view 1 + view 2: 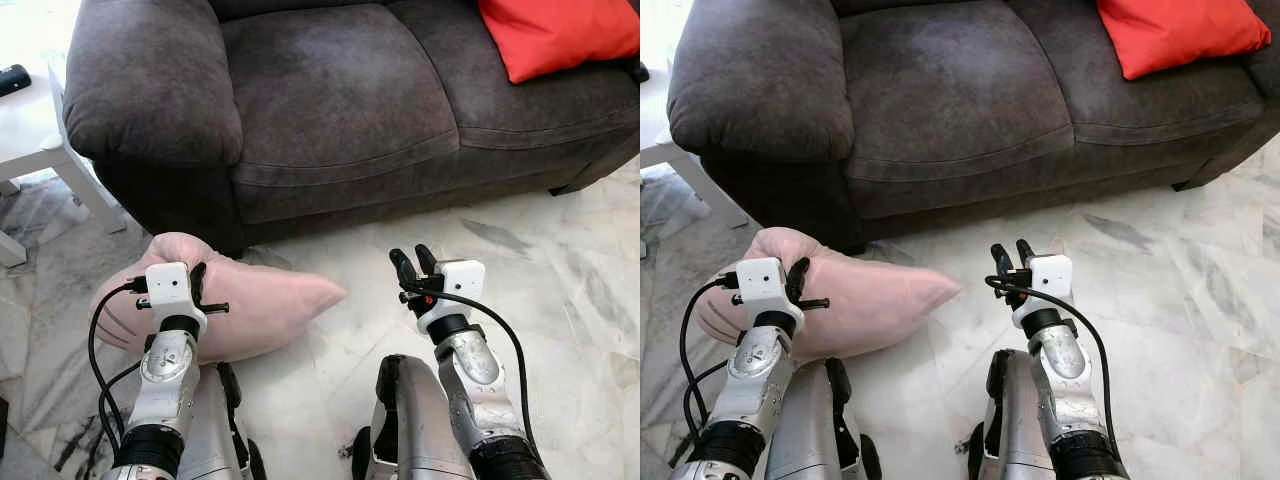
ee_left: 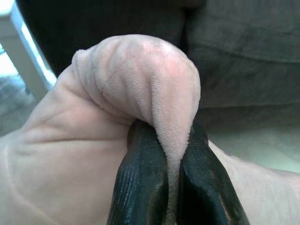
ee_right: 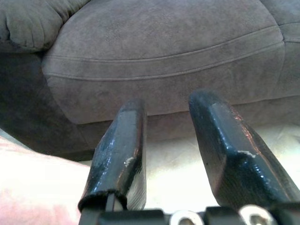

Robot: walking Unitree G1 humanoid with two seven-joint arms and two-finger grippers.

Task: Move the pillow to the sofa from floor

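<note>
Pillow (image 1: pixel 262 305) off floor (image 1: pixel 560 290) by sofa (image 1: pixel 330 100) | left gripper (image 2: pixel 172 164) jaws pinching its fold | right gripper (image 1: pixel 412 262) jaws spread

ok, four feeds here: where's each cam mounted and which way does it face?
Left eye: head, looking down at sofa, pink pillow, both arms.
Right eye: same scene, shifted; red cushion on the sofa.
Left wrist: along left gripper, jaws shut on a pillow fold.
Right wrist: along right gripper, jaws open, facing the sofa front.
Shared: wrist views both catch pillow and sofa.
</note>
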